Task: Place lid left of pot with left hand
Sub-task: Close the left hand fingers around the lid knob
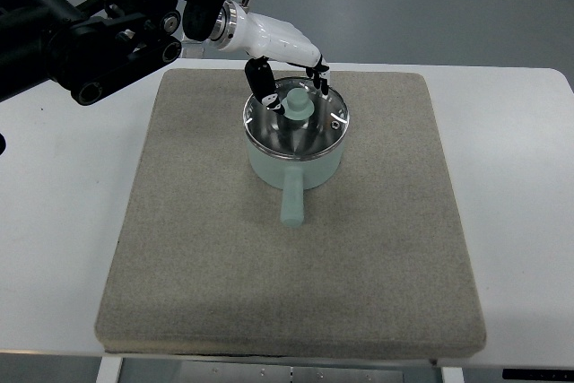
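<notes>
A mint-green pot [296, 161] stands on the grey mat [215, 248], its handle [292, 204] pointing toward the near edge. The glass lid [296, 127] with a metal rim rests on the pot, with a mint knob [298, 106] at its centre. My left hand [291, 89], white with black fingers, reaches in from the upper left and hovers just behind the knob. Its thumb [262, 85] is to the left of the knob and its fingers [321, 87] to the right, spread apart and not closed on it.
The mat covers most of the white table [511, 177]. Bare mat lies to the left of the pot and in front of it. My black left arm [99, 29] crosses the upper left corner.
</notes>
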Motion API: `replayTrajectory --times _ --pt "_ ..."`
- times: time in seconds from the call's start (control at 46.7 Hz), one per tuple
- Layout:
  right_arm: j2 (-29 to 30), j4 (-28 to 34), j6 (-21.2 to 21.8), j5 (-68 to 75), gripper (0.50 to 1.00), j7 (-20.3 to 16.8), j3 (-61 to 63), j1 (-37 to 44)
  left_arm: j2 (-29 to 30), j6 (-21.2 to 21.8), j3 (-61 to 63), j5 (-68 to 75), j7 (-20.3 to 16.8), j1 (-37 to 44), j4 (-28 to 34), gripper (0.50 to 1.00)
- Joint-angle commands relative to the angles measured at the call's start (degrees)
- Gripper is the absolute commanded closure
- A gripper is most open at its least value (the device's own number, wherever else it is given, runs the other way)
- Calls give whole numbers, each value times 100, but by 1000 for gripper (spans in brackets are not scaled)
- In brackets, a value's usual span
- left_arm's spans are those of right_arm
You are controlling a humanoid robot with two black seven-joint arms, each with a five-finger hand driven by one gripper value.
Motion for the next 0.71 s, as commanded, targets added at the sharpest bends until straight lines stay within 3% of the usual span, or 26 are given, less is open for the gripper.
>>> replayTrajectory --times 0.0,0.15,0.214,0.471,0.685 --pt "0 0 0 0 579 -4 0 0 -1 -2 11 5 0 17 0 716" --pt "0 0 0 0 579 -4 0 0 -1 -2 11 14 0 25 0 724" --pt "0 0 0 0 579 -4 0 0 -1 -11 19 14 0 34 0 791" --pt "0 0 0 0 579 4 0 0 -1 -11 19 14 0 8 0 840" --pt "0 0 0 0 579 -4 0 0 -1 -11 19 66 0 17 0 947"
